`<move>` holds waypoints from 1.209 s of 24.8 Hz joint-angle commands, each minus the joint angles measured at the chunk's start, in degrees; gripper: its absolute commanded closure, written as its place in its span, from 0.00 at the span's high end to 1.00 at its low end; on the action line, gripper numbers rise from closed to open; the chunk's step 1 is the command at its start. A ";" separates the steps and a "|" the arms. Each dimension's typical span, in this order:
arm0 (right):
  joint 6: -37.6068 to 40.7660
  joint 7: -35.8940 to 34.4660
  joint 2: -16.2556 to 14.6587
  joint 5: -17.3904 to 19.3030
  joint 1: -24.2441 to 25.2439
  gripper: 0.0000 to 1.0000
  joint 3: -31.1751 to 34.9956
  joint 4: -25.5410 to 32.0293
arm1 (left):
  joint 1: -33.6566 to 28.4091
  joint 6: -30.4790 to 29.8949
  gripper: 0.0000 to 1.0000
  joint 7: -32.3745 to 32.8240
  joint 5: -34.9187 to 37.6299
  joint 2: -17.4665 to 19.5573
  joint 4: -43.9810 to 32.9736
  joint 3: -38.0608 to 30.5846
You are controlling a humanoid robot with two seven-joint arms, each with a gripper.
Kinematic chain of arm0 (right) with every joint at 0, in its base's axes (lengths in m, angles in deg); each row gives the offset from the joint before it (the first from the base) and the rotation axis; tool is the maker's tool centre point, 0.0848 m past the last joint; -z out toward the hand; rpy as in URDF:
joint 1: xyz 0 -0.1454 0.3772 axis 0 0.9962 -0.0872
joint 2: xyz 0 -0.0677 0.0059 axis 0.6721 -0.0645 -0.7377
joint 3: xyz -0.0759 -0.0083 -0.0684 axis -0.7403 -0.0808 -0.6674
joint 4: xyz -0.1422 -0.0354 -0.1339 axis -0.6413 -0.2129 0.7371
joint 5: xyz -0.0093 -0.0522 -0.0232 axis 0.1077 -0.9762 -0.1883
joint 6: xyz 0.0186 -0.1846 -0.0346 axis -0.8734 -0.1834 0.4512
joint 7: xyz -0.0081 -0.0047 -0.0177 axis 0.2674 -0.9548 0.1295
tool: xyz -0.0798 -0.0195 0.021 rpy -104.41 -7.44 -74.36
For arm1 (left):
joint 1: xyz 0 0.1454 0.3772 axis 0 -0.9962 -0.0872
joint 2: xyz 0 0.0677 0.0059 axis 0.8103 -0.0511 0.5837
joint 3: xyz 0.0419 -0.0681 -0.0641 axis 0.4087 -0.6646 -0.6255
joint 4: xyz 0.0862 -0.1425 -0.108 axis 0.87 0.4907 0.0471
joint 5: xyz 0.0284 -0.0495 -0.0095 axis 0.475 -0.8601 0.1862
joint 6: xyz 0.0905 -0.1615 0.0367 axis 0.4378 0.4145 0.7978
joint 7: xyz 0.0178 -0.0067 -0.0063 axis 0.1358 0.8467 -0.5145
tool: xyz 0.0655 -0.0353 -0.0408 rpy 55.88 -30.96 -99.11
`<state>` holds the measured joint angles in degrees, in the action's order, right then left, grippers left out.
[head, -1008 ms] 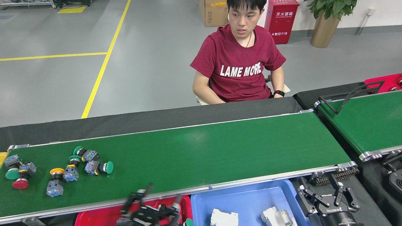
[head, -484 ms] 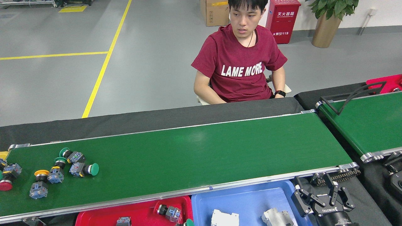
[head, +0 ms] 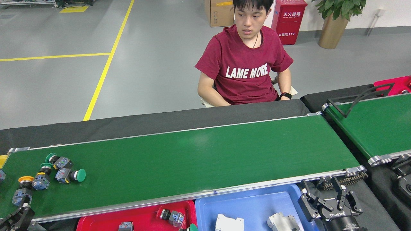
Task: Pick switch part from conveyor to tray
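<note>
**Small rigid switch parts bunched at the conveyor's left end**

The switch parts (head: 48, 173) lie in a loose cluster on the conveyor (head: 199, 157) close to its left end, between the far and near rails. Three have green mushroom caps, one a yellow cap, and the yellow-capped one sits lowest, nearest the front-left corner. Each is a round cap on a short neck joined to a squarish blue-grey contact block.

They look like hard moulded plastic: light, stiff, unlikely to deform under a pinch. The domed caps are smooth and would likely slip or roll out of a grip, so the flat sides of the contact block, or the neck just behind the cap, seem the safer hold. Several lie touching or just beside one another, so a finger coming down between them may nudge a neighbour.

The left gripper (head: 16, 219) shows only partly at the front-left corner, near the lowest part; whether its jaws are released or clenched I cannot tell. The right gripper (head: 332, 203) sits off the conveyor's right end beside the blue tray (head: 247, 200), fingers spread and holding nothing.

The red tray (head: 141, 216) below the near rail already holds one switch part (head: 172, 216), possibly more at its cropped bottom edge.
</note>
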<state>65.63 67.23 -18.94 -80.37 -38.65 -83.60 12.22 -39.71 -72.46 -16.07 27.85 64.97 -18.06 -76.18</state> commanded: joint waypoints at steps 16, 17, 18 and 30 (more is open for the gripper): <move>-0.11 -0.44 -0.27 0.11 -0.42 0.99 0.07 0.48 | 11.84 0.36 0.02 -13.25 -0.73 5.15 20.73 8.39; -0.11 -0.44 -0.27 0.11 -0.33 0.99 0.07 0.57 | 10.70 -1.48 0.02 -13.25 -0.82 5.06 18.53 8.39; -0.11 -0.44 -0.27 0.11 -0.33 0.99 0.07 0.57 | 9.12 -4.46 0.02 -13.25 -1.43 4.98 15.38 8.30; -0.02 -0.44 -0.35 0.02 -0.24 0.99 -0.11 0.57 | -22.26 -21.96 0.36 -11.40 -2.93 -2.49 -24.44 10.76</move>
<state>65.38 67.18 -18.94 -80.37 -38.64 -83.88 12.14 -61.32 -93.36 -28.00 24.84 62.58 -40.35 -65.50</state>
